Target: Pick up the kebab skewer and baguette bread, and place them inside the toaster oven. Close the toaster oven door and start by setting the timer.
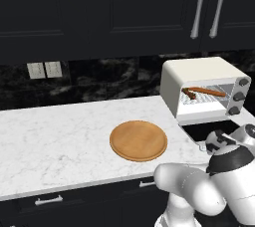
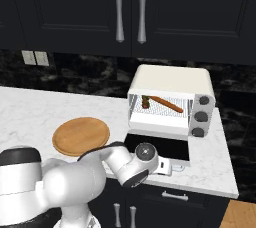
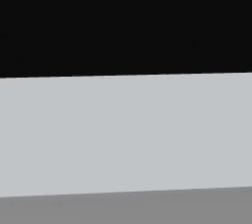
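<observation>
The cream-white toaster oven (image 1: 199, 69) (image 2: 170, 79) stands at the back right of the counter. Its dark glass door (image 1: 209, 129) (image 2: 155, 147) is folded down flat in front of it. On the wire rack inside lie the long orange-brown baguette bread (image 1: 206, 91) (image 2: 165, 103) and, to its left, the short dark kebab skewer (image 1: 189, 93) (image 2: 145, 102). My gripper (image 2: 169, 167) (image 1: 206, 146) is low at the door's front edge, by its silver handle. Its fingers are hidden behind the hand; nothing looks held. The hand view is black above a pale band (image 3: 126, 129) seen very close.
A bare round wooden plate (image 1: 138, 140) (image 2: 81, 136) lies on the white marble counter (image 1: 55, 141) left of the oven. Dark upper cabinets with silver handles (image 2: 130, 9) hang above. Wall outlets (image 1: 44, 69) sit on the black backsplash. The counter ends right of the oven.
</observation>
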{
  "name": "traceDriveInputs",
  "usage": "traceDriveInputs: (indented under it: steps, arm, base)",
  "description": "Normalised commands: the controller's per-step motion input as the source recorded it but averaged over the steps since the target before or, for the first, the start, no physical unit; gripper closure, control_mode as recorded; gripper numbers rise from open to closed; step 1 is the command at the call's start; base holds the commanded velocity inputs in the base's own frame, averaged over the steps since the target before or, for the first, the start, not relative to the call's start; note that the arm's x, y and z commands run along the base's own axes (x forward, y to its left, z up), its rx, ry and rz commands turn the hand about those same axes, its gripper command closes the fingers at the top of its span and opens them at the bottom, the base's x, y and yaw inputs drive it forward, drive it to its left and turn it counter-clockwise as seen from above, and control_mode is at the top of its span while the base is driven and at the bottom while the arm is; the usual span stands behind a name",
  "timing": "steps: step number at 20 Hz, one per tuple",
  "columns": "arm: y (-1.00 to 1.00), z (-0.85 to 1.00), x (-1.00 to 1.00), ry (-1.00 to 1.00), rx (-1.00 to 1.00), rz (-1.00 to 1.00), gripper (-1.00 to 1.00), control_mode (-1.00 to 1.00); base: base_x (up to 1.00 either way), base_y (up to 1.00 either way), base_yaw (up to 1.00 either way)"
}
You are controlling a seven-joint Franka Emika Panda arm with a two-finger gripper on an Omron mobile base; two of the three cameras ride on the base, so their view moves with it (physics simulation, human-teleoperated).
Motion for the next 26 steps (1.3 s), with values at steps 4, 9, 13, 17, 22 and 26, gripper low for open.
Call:
traceDriveInputs:
  steps: [4,9,13,17,22,26]
  arm:
    - [0.00,0.20,0.41,-0.09,0.00,-0.04,-1.00,-1.00]
    - [0.01,0.39,0.44,-0.13,0.00,-0.05,-1.00,-1.00]
    - [0.05,0.47,0.52,-0.10,0.00,-0.08,-1.00,-1.00]
    - [0.10,0.53,0.51,-0.09,0.00,-0.08,-1.00,-1.00]
    - [0.14,0.54,0.55,-0.11,0.00,-0.07,-1.00,-1.00]
    - [0.22,0.44,0.66,-0.14,0.00,-0.08,-1.00,-1.00]
  base:
    - [0.00,0.00,0.00]
    - [0.00,0.00,0.00]
    - [0.00,0.00,0.00]
    - [0.00,0.00,0.00]
    - [0.00,0.00,0.00]
    - [0.00,0.00,0.00]
